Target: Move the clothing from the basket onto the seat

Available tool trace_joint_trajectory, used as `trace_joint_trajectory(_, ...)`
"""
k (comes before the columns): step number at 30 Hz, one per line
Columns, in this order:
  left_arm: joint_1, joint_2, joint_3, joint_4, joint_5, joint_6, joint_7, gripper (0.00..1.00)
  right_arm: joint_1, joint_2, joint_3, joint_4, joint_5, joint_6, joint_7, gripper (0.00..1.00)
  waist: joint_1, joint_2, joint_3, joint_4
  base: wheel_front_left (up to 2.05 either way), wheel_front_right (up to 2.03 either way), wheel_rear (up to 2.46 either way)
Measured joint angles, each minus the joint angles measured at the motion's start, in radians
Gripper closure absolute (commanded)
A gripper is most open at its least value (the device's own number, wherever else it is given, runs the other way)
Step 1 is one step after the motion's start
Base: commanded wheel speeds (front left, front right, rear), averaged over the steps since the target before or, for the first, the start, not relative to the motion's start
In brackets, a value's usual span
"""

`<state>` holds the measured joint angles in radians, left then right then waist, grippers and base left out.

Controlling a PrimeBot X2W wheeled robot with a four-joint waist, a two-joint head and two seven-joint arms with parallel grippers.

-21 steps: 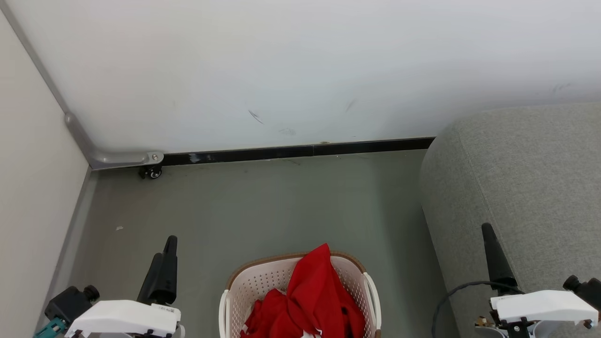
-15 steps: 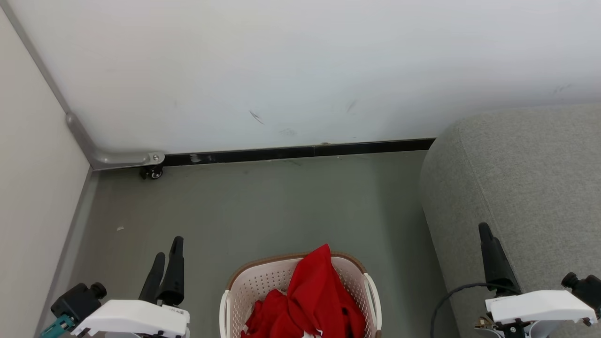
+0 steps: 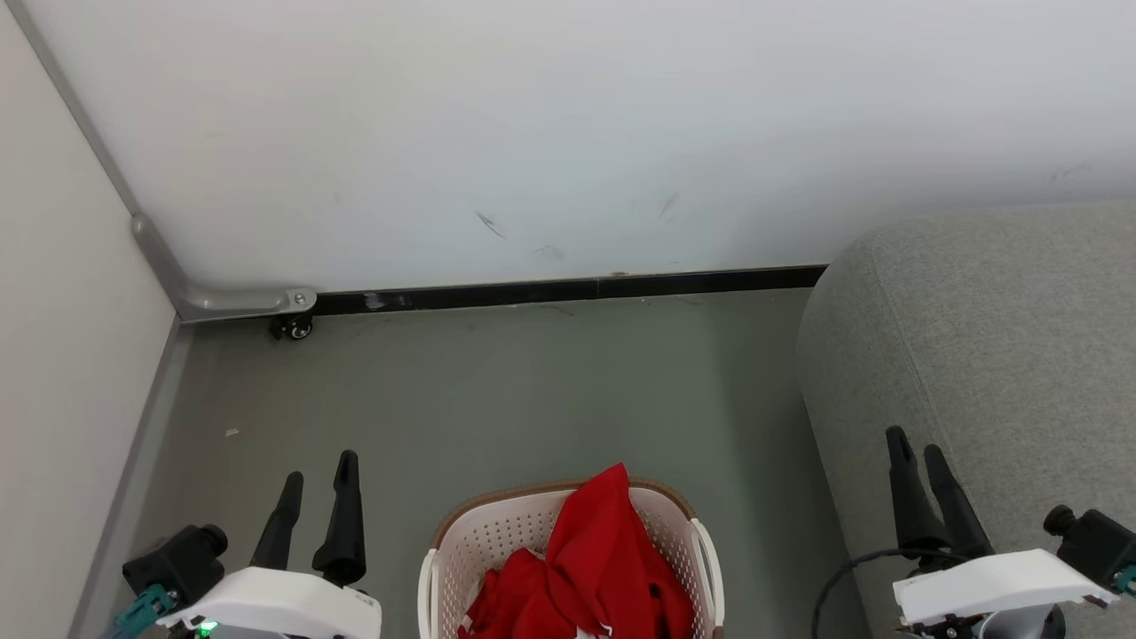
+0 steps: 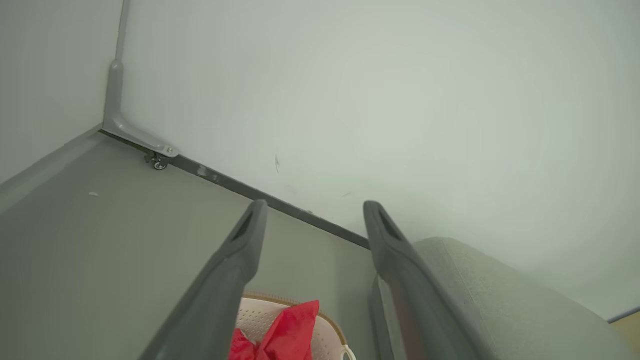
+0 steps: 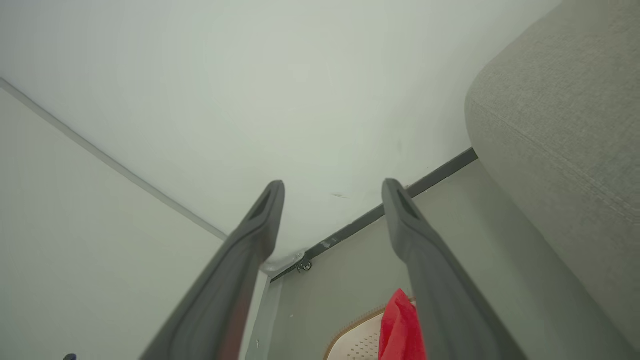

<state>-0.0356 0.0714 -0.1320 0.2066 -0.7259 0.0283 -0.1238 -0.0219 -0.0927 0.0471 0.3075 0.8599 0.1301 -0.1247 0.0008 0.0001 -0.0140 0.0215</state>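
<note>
We hold our left gripper point(image 3: 320, 469) and right gripper point(image 3: 913, 442) empty, fingers spread, flanking the basket point(image 3: 484, 532) heaped with the clothing point(image 3: 595, 559), beside the seat point(image 3: 976, 337).

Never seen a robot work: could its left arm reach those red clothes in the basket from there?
Probably yes. The left gripper is open beside the basket, nothing stands between them, and the clothing is heaped above the open rim, uncovered.
</note>
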Motion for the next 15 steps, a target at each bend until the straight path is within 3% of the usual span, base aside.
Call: trace_joint_trajectory(15, -0.001, 0.022, -0.064, 0.013, 0.312, 0.069, -0.057, 0.0, -0.002, 0.009, -0.007, 0.027, -0.296, 0.0, -0.001, 0.0, -0.0002, 0.0, 0.004, 0.004, 0.0, 0.0, 0.0)
